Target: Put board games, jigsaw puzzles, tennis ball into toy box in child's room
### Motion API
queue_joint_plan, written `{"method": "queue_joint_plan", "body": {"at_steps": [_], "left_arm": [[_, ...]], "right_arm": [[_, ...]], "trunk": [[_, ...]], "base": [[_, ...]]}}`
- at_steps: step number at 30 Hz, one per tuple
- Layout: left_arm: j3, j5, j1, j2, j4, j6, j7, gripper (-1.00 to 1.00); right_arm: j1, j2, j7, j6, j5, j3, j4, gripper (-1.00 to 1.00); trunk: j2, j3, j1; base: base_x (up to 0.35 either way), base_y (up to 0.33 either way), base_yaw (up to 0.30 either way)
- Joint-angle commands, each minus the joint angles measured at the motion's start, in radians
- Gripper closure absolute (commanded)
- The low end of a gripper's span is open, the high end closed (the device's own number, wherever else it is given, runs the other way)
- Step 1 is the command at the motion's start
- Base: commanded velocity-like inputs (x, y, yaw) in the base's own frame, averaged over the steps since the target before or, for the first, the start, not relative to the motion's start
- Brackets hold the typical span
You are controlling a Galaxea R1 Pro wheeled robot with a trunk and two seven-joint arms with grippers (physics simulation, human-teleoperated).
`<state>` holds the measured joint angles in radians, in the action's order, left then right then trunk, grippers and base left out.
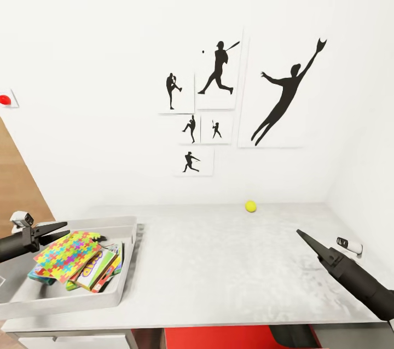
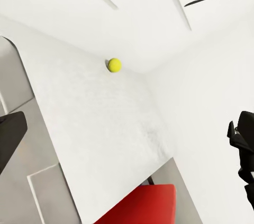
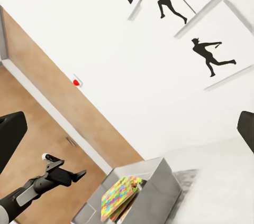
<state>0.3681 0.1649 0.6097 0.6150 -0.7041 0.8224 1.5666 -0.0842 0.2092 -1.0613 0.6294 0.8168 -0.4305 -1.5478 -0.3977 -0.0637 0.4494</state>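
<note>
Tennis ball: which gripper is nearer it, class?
Right. The right gripper sits well to the right of the tennis ball; the left gripper hovers over the toy box, further away.

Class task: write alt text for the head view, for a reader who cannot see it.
A yellow tennis ball sits alone near the wall on a grey table. At left, a grey toy box holds colourful puzzles and games. Two black grippers, left and right, hover at either side.

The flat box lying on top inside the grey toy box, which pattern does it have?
The flat box shows multicoloured jigsaw pieces, clearest in the head view.
</note>
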Motion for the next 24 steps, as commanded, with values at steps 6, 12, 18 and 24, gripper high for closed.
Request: {"method": "queue_joint_plan", "body": {"at_steps": [6, 12, 18, 24], "left_arm": [[0.000, 0.000, 0.001, 0.000, 0.000, 0.011, 0.004, -1.00], [-0.001, 0.001, 0.001, -0.003, -0.001, 0.011, 0.004, -1.00], [-0.001, 0.001, 0.001, -0.004, -0.002, 0.011, 0.004, -1.00], [-0.003, 0.001, 0.001, -0.006, -0.004, 0.011, 0.004, -1.00]], "right_arm": [[-0.001, 0.000, 0.007, 0.007, 0.004, 0.003, -0.001, -1.00], [-0.015, 0.002, 0.081, 0.017, -0.037, 0.053, 0.005, -1.00], [-0.198, 0.004, 0.283, 0.180, -0.070, 0.102, 0.009, -1.00], [-0.547, -0.037, 0.611, 0.378, -0.082, 0.194, 0.162, -1.00]], "trunk": [[-0.002, -0.002, 0.001], [-0.002, -0.002, 0.001], [-0.002, -0.002, 0.001], [-0.002, -0.002, 0.001]], "base": [[0.000, 0.000, 0.000], [0.000, 0.000, 0.000], [0.000, 0.000, 0.000], [0.000, 0.000, 0.000]]}}
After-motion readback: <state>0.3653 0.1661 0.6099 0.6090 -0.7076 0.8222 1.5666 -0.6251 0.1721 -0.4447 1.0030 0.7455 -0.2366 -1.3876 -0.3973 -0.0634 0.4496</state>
